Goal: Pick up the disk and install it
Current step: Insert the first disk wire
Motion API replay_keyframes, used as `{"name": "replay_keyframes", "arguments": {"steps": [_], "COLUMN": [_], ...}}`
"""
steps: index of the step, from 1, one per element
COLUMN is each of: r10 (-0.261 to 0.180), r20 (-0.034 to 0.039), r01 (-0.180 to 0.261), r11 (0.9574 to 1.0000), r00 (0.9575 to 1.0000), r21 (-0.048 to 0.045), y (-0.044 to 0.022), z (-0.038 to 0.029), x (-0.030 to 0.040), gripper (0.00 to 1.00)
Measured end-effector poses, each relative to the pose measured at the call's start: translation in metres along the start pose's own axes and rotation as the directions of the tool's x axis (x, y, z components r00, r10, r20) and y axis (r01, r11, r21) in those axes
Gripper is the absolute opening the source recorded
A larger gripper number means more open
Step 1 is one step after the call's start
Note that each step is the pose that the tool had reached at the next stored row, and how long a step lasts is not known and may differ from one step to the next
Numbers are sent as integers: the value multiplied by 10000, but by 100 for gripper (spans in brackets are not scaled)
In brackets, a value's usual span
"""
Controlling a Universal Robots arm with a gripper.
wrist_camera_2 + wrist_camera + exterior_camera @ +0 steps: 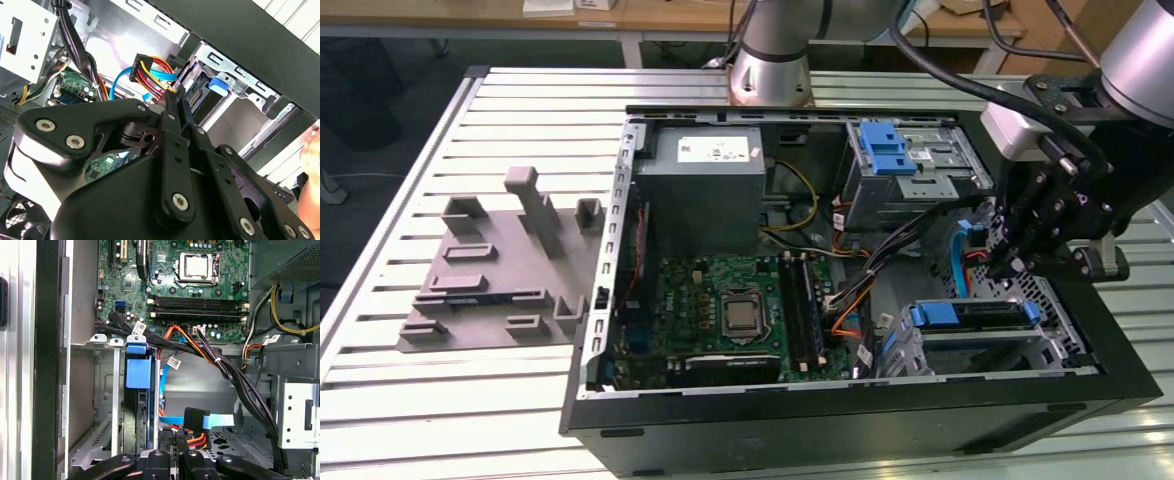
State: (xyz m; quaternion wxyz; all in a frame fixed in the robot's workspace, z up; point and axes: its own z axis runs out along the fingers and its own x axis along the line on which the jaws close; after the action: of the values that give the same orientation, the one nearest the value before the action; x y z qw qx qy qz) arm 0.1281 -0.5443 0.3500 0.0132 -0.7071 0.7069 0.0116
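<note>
One open computer case (854, 420) is seen lying on its side on a slatted metal table (400, 400). Inside it one green motherboard (720, 315) with one processor socket (742, 312), one grey power-supply box (707, 190) and two drive cages are counted: an upper cage with a blue latch (887, 150) and a lower drive cage (987, 345) near the case's front wall. One grey moulded fixture (500, 265) is laid on the table toward the exterior view's left of the case.

The disk (967, 315) is found already seated in the lower drive cage, its blue carrier tab (137, 365) seen at the cage mouth in the first wrist view and again in the second wrist view (218, 83). Most of its body is hidden by the cage walls, so its label cannot be made out.

One gripper (1014, 268) is held just above the case interior, beside the disk, toward the exterior view's right. Its fingers (175, 107) are seen pressed together with nothing between them. Bundled coloured power wires (152, 75) and a light blue data cable (217, 420) are strung near the fingertips; whether they are plugged into the disk cannot be told.

The arm's base (770, 60) is partly cut off at the frame's edge. Wooden benches (654, 15) are seen behind the table, and a small part of a person's hand (310, 160) is cut off at the edge of the second wrist view.
</note>
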Motion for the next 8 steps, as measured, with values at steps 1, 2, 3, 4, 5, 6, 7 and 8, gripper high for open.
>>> {"name": "replay_keyframes", "arguments": {"steps": [1,2,3,4,5,6,7,8], "r10": [0,0,0,0,0,0,0,0], "r20": [-1,0,0,0,0,1,-2,-1], "r01": [0,0,0,0,0,0,0,0], "r11": [10000,10000,10000,10000,10000,10000,10000,10000], "r00": [10000,10000,10000,10000,10000,10000,10000,10000], "r21": [0,0,0,0,0,0,0,0], "y": [0,0,0,0,0,1,2,5], "z": [0,0,-1,-1,-2,-2,-3,-2], "x": [3,9,20,37,64,93,123,151], "gripper": [16,16,16,16,16,16,16,16]}}
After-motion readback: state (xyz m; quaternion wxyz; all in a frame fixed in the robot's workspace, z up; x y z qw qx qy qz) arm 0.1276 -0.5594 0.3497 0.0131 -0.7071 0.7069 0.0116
